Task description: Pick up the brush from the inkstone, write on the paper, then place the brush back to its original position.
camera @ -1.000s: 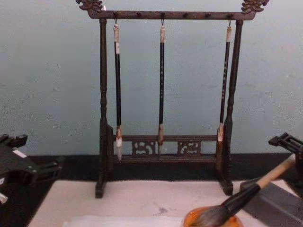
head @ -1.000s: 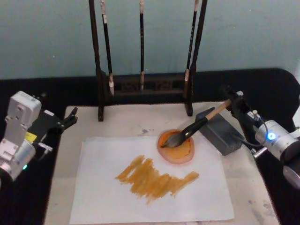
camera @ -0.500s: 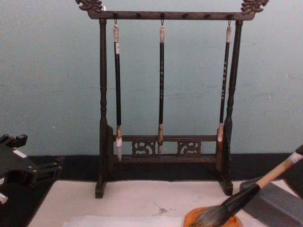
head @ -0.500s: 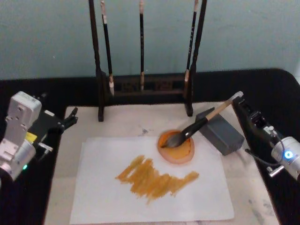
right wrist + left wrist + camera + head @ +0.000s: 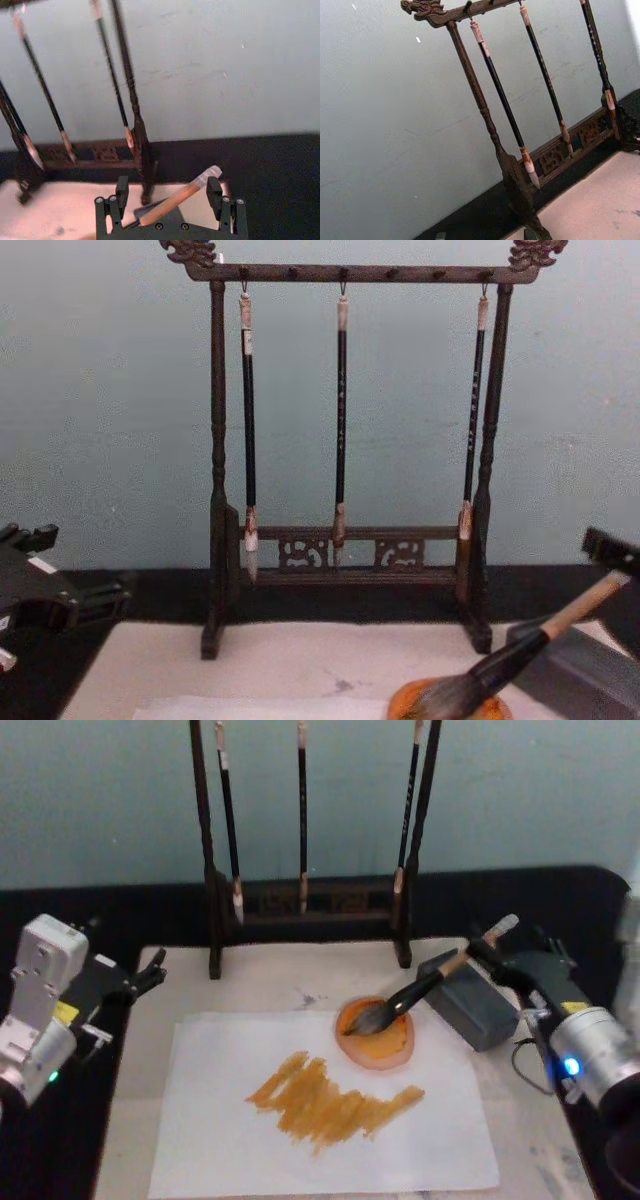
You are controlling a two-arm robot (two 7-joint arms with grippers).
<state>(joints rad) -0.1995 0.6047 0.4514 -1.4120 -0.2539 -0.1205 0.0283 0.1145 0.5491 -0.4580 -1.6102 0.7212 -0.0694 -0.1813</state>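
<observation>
On the right side of the beige mat (image 5: pixel 260 982), the brush (image 5: pixel 420 988) lies tilted, its bristle head resting in the orange dish (image 5: pixel 377 1035) and its black lower section leaning on the grey block (image 5: pixel 468 1000). Its tan handle rises away to the right, the pale end cap uppermost. The right gripper (image 5: pixel 492 952) stands at the handle's upper end with jaws spread wide; in the right wrist view the handle (image 5: pixel 175 200) passes between the two fingers (image 5: pixel 121 192), touching neither. The paper (image 5: pixel 300 1150) lies flat on the mat, bearing a band of ochre strokes (image 5: pixel 330 1102); the dish overlaps its far right corner. The left gripper (image 5: pixel 148 975) is parked at the table's left edge, jaws apart and holding nothing. Three thin brushes (image 5: pixel 341 420) hang from the dark wooden rack (image 5: pixel 216 440) behind.
</observation>
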